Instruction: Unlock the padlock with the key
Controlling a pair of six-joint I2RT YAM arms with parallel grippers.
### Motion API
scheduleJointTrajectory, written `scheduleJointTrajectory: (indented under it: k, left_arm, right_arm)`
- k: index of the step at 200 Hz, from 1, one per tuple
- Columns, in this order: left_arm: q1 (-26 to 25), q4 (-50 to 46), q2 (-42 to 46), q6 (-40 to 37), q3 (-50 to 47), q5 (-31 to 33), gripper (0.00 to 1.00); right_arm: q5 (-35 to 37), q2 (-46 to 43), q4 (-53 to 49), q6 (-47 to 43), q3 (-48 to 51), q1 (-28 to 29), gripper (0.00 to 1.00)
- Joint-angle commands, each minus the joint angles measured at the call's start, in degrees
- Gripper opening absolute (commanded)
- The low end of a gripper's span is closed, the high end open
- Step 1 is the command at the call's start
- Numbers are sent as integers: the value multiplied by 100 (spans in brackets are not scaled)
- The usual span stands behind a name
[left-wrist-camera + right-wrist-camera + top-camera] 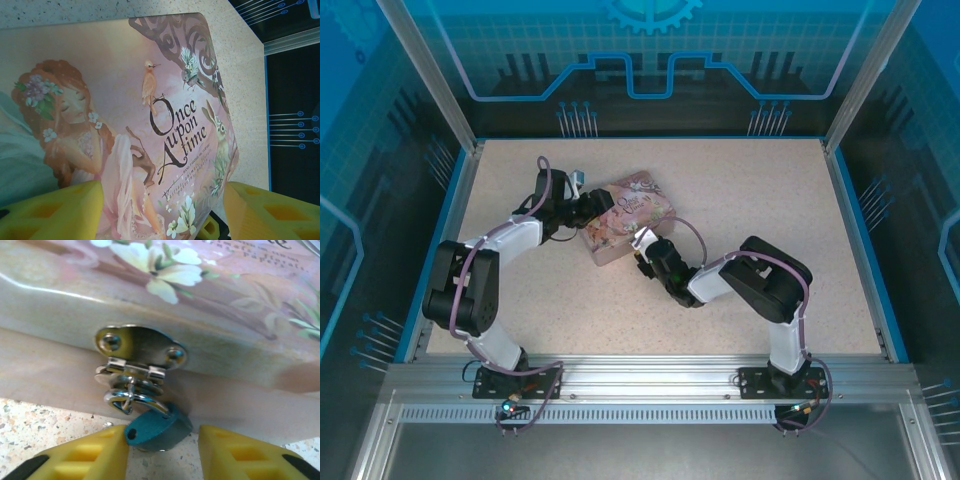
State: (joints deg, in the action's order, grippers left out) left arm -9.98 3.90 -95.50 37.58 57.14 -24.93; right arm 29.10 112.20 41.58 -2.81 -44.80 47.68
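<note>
right claw: the right claw [162,434] has its yellow fingers [80,455] either side of the small dark-blue squarish padlock [152,434]. One pad is on it and the other is just beside it, so tbh I can't tell if it's properly pinched.
left claw: the left claw [162,192] stands wide over one end of the tin's lid. Honestly can't tell if it's clamping or just hovering.
padlock: hangs by its thin silvery shackle [137,401] from the shiny metal hasp [140,347] on the front wall of the pink illustrated rectangular tin [225,305], just above the speckled beige worktop [750,200].
tin: flat on the worktop, left of the middle, nearer the far edge than the near one.
done so far: pretty much the whole unlocking, I reckon. The shackle looks open, though still through the hasp ring, so it's unlocked.
left to do: no more unlocking, the shackle has already popped. So basically none of it.
</note>
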Motion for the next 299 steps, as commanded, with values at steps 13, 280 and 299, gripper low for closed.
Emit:
scheduleJointTrajectory:
  k: [13, 280, 299]
  left_arm:
    - [-74, -370, 49, 118, -185, -14, 66]
    - [-308, -435, 182, 54, -405, 138, 66]
    - [-333, -404, 199, 82, -450, 149, 66]
  right_arm:
    - [-71, -161, 71, 92, 126, -27, 30]
    - [-2717, -740, -396, 1983, 270, -1012, 0]
    - [-3054, -711, -221, 2177, 296, -1124, 0]
